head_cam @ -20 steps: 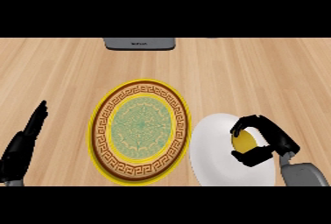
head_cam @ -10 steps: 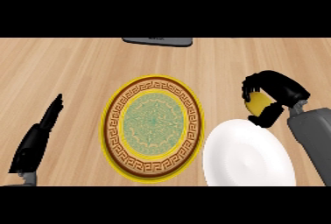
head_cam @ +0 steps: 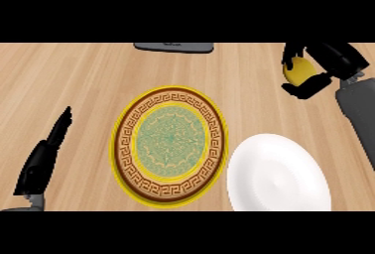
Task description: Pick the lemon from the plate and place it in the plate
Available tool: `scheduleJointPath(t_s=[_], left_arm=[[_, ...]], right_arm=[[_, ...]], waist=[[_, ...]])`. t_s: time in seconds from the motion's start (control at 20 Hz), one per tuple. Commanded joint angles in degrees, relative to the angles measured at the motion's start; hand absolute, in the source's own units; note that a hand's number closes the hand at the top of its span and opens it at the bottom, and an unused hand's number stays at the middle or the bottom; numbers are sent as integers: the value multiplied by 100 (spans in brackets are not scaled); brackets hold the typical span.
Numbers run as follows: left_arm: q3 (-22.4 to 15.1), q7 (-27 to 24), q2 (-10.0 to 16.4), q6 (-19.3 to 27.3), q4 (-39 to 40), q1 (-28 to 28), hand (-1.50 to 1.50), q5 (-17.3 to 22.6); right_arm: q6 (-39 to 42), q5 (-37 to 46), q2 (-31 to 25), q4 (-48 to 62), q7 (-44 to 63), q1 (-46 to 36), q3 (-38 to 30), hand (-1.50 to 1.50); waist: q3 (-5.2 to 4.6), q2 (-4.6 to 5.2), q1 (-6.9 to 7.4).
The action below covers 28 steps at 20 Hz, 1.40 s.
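Pick-up is done: the right hand (head_cam: 327,56) curls round the lemon (head_cam: 296,71), over the counter (head_cam: 88,74) and well apart from the white plate (head_cam: 278,174). Remaining, by judgement: transfer to the patterned plate (head_cam: 170,146) and release. The left hand (head_cam: 45,158) rests open at the view's left.

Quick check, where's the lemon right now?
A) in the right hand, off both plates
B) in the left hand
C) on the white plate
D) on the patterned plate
A: the lemon sits within the curled fingers of the right hand at the view's upper right, away from the white plate and the patterned plate.
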Motion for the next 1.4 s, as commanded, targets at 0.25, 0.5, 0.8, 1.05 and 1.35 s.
scheduleJointPath(t_s=[0.25,0.5,0.8,1.05,1.35], left_arm=[[71,65,-47,108,-121,266,0,-83],[340,-260,9,55,161,422,0,37],[392,71,76,-10,-105,335,0,-10],[416,-185,58,-138,-70,552,0,16],[428,-280,-65,-103,182,331,0,-9]], right_arm=[[625,-880,194,481,-1837,-1008,-534,150],[995,-1012,873,-331,-1298,-992,-282,150],[1581,-1311,1515,-1603,-28,-778,-73,150],[1493,-1220,2306,-2060,1060,-750,230,150],[1556,-687,2956,-1914,1651,-698,975,150]], waist=[[-13,-113,-276],[-21,-158,-402],[-20,-185,-491],[-20,-166,-449],[-20,-148,-422]])
